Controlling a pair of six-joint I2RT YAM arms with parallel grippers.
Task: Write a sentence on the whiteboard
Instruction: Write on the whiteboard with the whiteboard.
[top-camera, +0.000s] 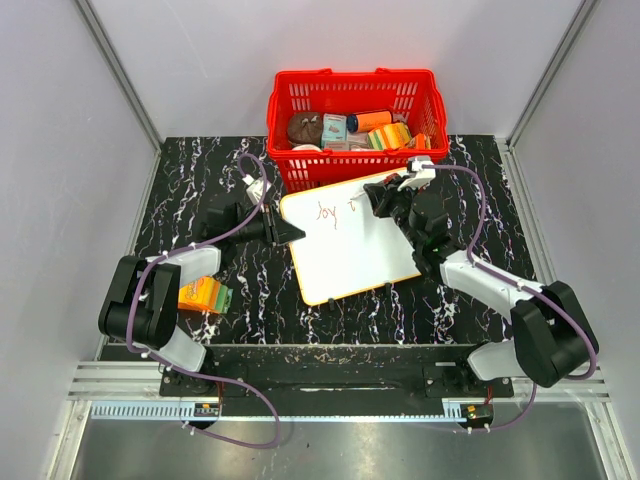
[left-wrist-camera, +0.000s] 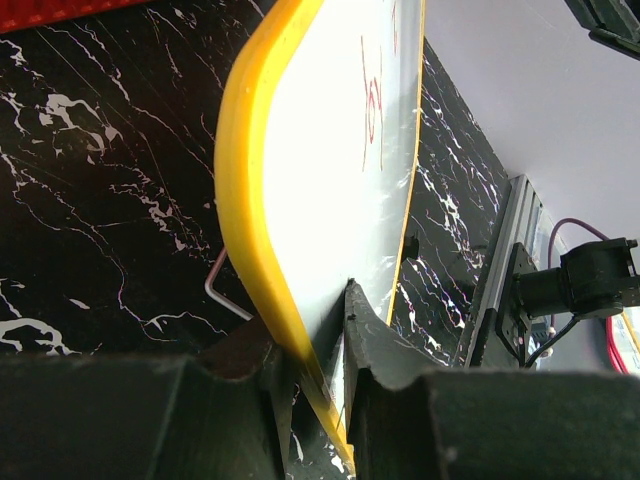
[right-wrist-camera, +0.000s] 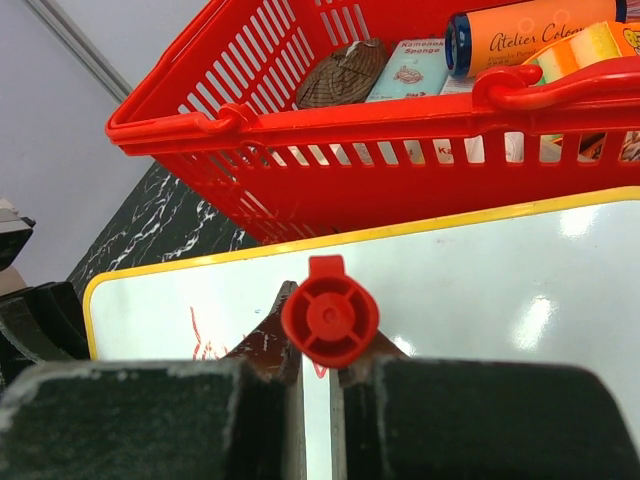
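While my left claw (top-camera: 290, 232) pinches the left edge of the whiteboard (top-camera: 350, 250), its two fingers are pressed onto the yellow rim, one above the board and one below. From the left wrist camera the board runs away from me edge-on, and a thin bent wire (left-wrist-camera: 222, 290) shows just under its rim against the black marbled table (top-camera: 200, 170).

My right claw (top-camera: 385, 203) is closed on a red marker (right-wrist-camera: 330, 318). The round end of the marker faces the right wrist camera, squeezed between my two fingers. That claw hangs over the far right part of the board, close to its far edge. I cannot see the tip, so I cannot tell whether it touches the white surface.

The whiteboard stands at a slant on the table between my two arms, turned a little askew, with its far edge just in front of the red basket (top-camera: 355, 78). The red sentence (top-camera: 330, 212) sits near the board's far left corner: one word that reads roughly "joy" and a short mark beside it.

Inside the basket I can make out a brown round thing (right-wrist-camera: 345, 68), a sponge box (right-wrist-camera: 410, 70) and an orange tube (right-wrist-camera: 530, 28). An orange and green carton (top-camera: 203, 294) lies on the table beside my left arm, well apart from the board.
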